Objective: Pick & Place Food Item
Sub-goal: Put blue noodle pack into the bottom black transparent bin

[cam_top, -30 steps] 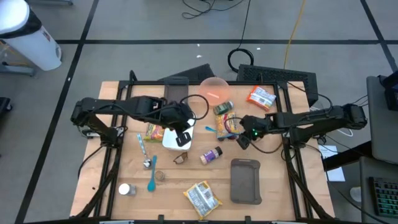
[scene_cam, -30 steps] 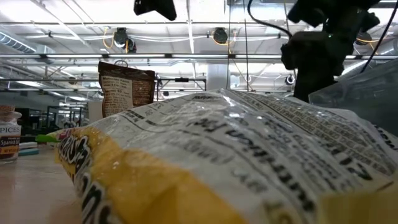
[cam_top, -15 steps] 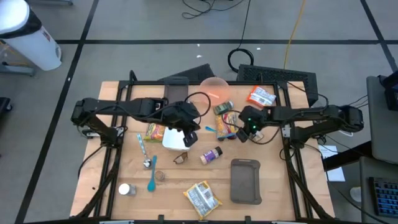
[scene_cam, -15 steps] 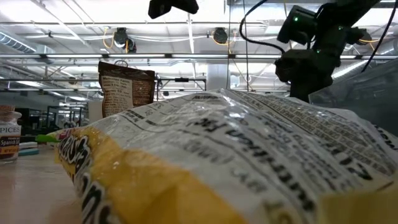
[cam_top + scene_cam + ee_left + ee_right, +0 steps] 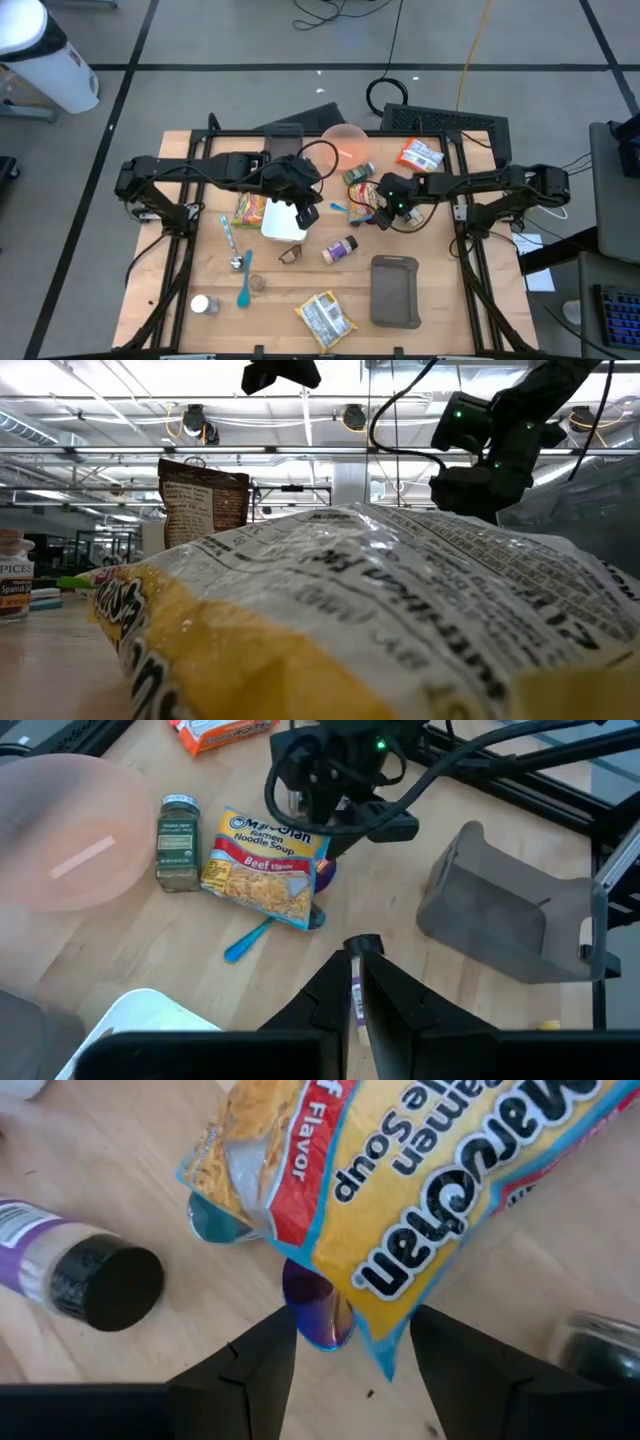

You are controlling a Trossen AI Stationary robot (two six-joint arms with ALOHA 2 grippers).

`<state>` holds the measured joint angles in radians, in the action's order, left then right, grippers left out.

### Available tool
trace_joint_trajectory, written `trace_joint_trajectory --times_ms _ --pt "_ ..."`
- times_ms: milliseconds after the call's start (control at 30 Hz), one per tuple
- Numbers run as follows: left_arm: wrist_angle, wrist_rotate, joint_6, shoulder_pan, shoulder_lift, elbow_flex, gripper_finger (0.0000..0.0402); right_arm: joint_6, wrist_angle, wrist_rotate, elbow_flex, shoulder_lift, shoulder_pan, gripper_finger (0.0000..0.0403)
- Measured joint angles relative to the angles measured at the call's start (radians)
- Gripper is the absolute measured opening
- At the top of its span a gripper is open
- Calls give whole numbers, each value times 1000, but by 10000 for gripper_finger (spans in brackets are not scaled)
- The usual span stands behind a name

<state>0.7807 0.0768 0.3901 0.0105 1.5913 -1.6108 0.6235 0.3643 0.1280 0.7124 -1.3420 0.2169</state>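
Jaws of the right gripper [image 5: 350, 1342] gape around the ramen packet [image 5: 420, 1190].

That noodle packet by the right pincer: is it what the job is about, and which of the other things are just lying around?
In the job:
ramen packet
right pincer, open, just over the packet's edge

Lying about:
spice jar
pink plate
blue spoon
grey tray
orange packet
left pincer, shut, waiting above the table
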Motion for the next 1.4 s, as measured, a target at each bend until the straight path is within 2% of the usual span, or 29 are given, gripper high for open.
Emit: trace_joint_trajectory --times_ms 167,400,567,733,1033,1167,1300,1400 --pt "2 -1 -11 0 0 0 31 0 -13 0 0 -9 0 137" --pt "2 -1 -49 -1 0 -1 31 -8 -45 6 0 12 0 12" --pt "1 -1 -55 -6 0 -1 31 -7 -53 11 0 30 6 1" --pt "2 -1 -85 -17 0 -1 31 51 -119 60 0 137 10 1" --pt "-21 -7 -309 -32 0 -1 31 221 -291 61 0 381 52 0" --pt "-112 -89 -424 -45 0 -1 32 288 -394 88 0 418 63 0" --pt "-215 -163 -449 -48 0 -1 63 348 -515 146 0 407 65 0" --pt "-229 -153 -469 -49 0 -1 109 382 -568 192 1 392 65 0"
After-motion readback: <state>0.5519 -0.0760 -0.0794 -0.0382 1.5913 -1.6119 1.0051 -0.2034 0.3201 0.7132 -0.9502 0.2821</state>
